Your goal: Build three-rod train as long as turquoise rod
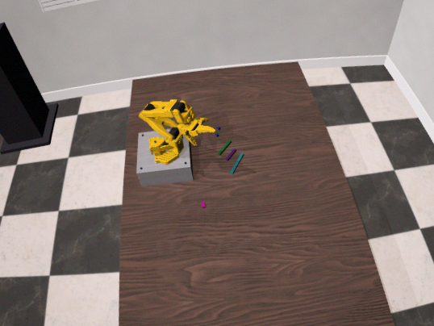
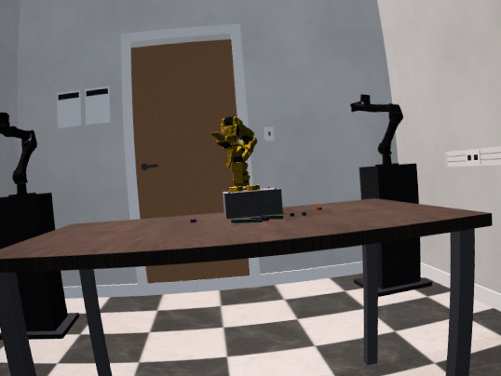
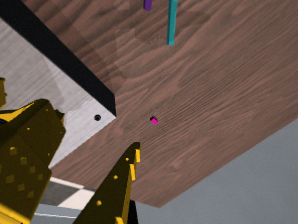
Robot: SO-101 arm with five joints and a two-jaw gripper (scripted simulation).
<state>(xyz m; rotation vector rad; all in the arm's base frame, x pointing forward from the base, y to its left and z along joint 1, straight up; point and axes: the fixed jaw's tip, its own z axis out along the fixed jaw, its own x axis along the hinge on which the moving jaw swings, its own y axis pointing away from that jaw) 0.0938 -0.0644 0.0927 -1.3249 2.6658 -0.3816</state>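
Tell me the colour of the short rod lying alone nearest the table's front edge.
Magenta: the short rod lies apart from the others, clearest in the top view.

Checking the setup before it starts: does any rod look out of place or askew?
Nothing stands out. The green, purple and turquoise rods lie flat side by side, the magenta rod lies apart, and the open gripper holds nothing.
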